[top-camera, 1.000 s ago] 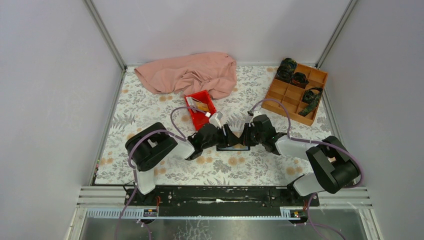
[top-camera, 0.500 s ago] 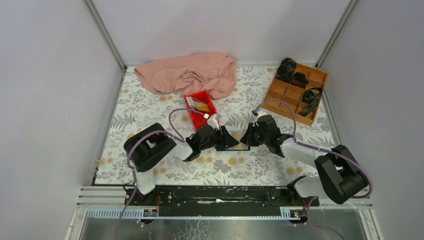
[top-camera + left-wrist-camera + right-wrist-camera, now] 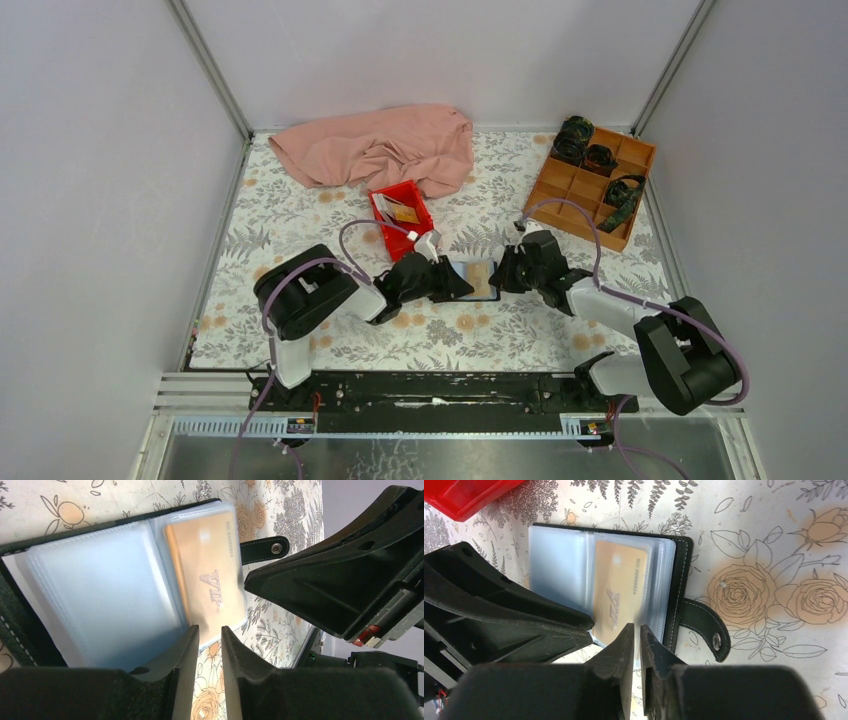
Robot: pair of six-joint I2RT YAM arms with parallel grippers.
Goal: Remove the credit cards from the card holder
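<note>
Black card holder (image 3: 105, 595) lies open, left end effector (image 3: 210, 631) at its edge.

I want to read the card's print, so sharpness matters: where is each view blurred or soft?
Left wrist view: the card holder and its gold card are fairly sharp, VIP lettering legible. Right wrist view: the card blurs toward its lower end; the snap strap and floral tablecloth look crisp. Top view: even light, but the card is too small to read.
</note>
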